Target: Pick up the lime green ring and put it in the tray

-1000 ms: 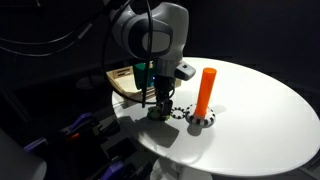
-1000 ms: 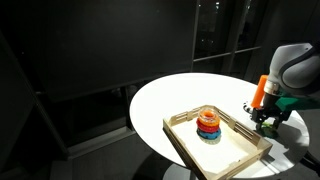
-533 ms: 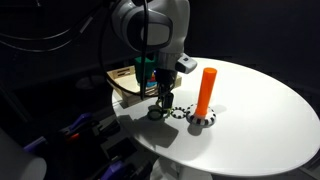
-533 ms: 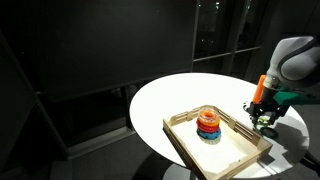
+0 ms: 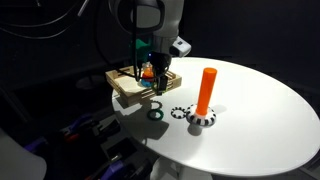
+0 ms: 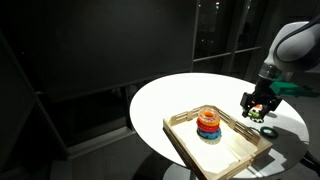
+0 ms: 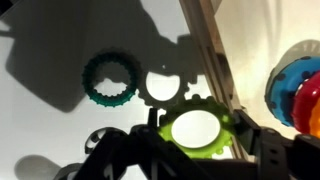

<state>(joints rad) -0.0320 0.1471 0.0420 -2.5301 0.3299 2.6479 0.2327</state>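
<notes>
Hand [image 7: 197,140] is gripping the lime green ring [image 7: 197,127]; in the wrist view the dark fingers [image 7: 262,150] are closing on it from both sides. The ring is hanging off the desk [image 5: 260,110], held beside the tray [image 7: 212,55] rim, and appears to be just outside the edge, over the desk side. How high it is sitting above the rim, can't tell.

In both exterior views the hand [image 6: 256,110] is hovering at the tray's edge, pointing down.

A stack of coloured rings [image 6: 209,125] is sitting inside the tray. The teal ring [image 5: 157,113] is lying flat on the desk just outside the tray, with the black-and-white ring [image 5: 180,113] beside it. The orange peg [image 5: 207,90] is standing upright on its base, near those two rings.
</notes>
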